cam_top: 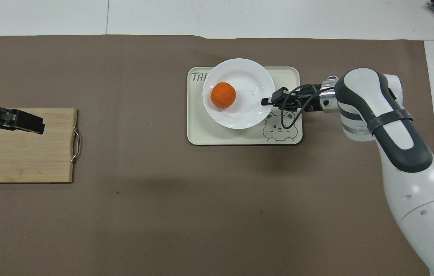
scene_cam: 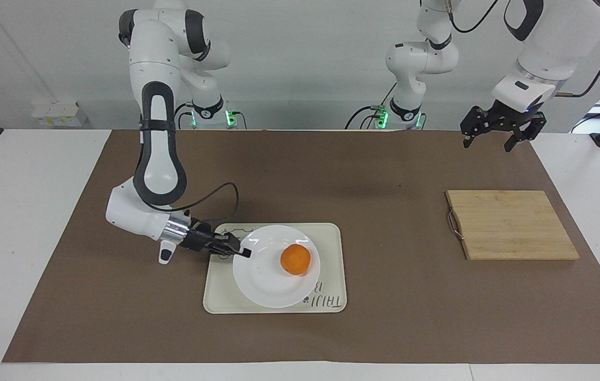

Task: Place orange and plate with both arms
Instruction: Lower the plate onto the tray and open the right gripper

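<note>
Brown mat (scene_cam: 119, 296), right gripper (scene_cam: 244, 253) pinching plate (scene_cam: 262, 280), orange (scene_cam: 295, 260) aboard

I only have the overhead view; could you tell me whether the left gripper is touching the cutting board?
Observer: No, the left gripper hangs high in the air, well above the cutting board.
Operator: Is it holding anything?
Observer: No, its fingers are open and empty.
Operator: Is the plate down on the tray?
Observer: The right gripper is shut on the rim of the plate, low over the tray; I cannot tell whether they touch.
</note>
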Available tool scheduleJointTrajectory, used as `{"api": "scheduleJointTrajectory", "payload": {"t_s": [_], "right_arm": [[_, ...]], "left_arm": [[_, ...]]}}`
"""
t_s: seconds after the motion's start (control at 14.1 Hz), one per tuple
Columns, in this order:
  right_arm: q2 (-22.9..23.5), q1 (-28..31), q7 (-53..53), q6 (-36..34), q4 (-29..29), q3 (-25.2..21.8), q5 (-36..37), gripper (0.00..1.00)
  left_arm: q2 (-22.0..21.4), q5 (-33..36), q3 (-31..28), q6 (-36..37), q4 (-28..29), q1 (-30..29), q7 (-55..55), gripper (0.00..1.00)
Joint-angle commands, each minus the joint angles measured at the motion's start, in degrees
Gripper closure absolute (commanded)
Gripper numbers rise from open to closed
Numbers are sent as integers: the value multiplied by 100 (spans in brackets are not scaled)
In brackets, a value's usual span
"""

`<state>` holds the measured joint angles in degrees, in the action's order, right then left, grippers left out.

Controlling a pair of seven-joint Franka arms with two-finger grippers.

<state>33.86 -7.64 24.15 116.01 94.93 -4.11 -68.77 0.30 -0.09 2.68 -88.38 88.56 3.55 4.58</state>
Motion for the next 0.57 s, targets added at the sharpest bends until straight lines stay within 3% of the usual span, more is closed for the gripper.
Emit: {"api": "scheduleJointTrajectory", "payload": {"t_s": [0.0,0.35,0.5], "right_arm": [[59,-36,46,105,61,33,-40,100],[59,-53,29,360,210,24,100,100],[50,-62,20,439,246,24,127,90]], "left_arm": [[-39,97,22,-39,-14,-30,-45,0],[-39,97,22,-39,-14,-30,-45,0],[-39,97,22,-39,-14,-30,-45,0]]}}
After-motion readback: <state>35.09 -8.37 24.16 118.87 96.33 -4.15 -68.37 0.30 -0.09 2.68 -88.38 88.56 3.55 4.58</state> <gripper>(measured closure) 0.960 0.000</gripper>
